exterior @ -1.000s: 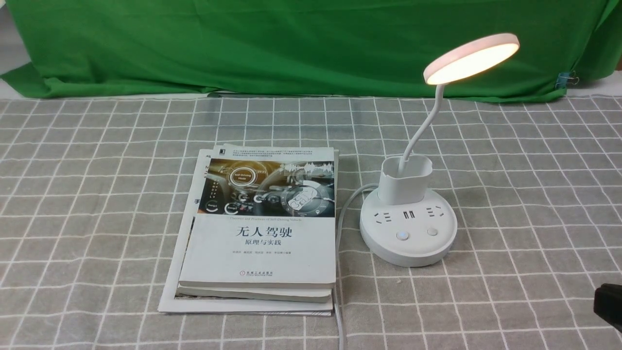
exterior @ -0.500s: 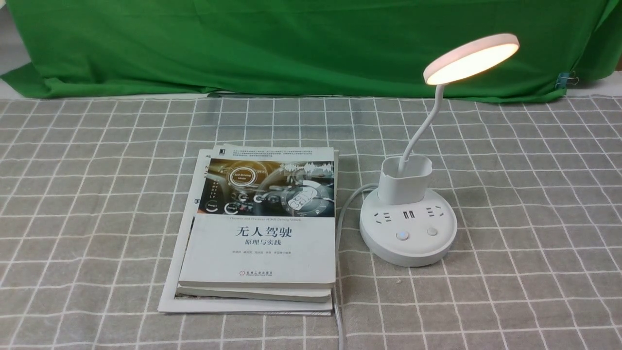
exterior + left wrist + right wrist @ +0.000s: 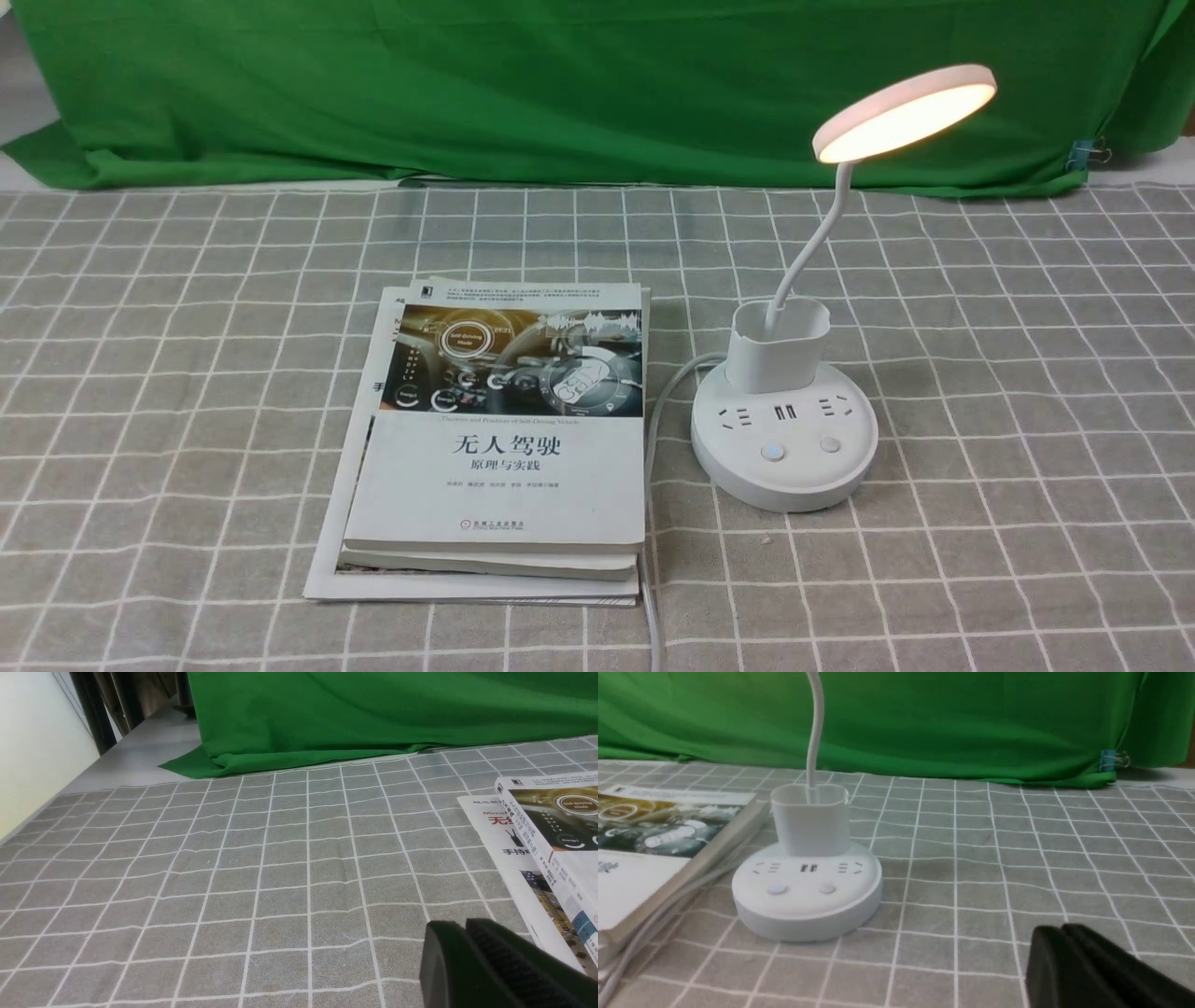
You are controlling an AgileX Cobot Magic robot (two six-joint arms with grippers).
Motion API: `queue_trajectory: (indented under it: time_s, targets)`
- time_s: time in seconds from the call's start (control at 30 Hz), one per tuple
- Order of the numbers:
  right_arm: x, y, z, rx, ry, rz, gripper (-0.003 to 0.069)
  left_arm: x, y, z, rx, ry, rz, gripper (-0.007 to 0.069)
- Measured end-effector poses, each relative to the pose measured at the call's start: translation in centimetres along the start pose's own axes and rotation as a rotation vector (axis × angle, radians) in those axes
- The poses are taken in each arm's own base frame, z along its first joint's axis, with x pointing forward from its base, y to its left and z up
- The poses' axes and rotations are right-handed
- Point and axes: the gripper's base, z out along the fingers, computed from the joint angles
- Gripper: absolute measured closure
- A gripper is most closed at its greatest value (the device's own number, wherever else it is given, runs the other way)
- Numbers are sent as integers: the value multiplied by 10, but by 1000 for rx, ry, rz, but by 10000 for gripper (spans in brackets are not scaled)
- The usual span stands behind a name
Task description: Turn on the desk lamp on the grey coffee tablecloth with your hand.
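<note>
The desk lamp stands upright on the grey coffee tablecloth, at one o'clock of a stack of books' lower edge and at three o'clock from the stack as a whole, its round disc head glowing warmly up at one o'clock from the base. With the light on, the switching looks finished, so good handling would mean no second press: either round button, the bluish one near seven o'clock on the base or the greyish one near four, might undo it. Any retreat should go towards six o'clock, well clear of the thin neck and the power cord. The right hand is closed and grips nothing, as is the left hand; only the wrist views show them. The front view alone shows the lit head, which the right wrist view cuts off above the neck, while the left wrist view reveals the top book's printed spine without any lamp.
</note>
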Motion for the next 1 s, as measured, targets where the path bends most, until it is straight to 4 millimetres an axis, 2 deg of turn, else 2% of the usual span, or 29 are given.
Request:
queue_trajectory:
  time_s: [0.2, 1.0]
  targets:
    - [2, -1, 0, 18, 23, -55, 632, 0, 0, 0, 0, 0, 0, 606]
    - [2, -3, 0, 48, 27, -58, 621, 0, 0, 0, 0, 0, 1, 606]
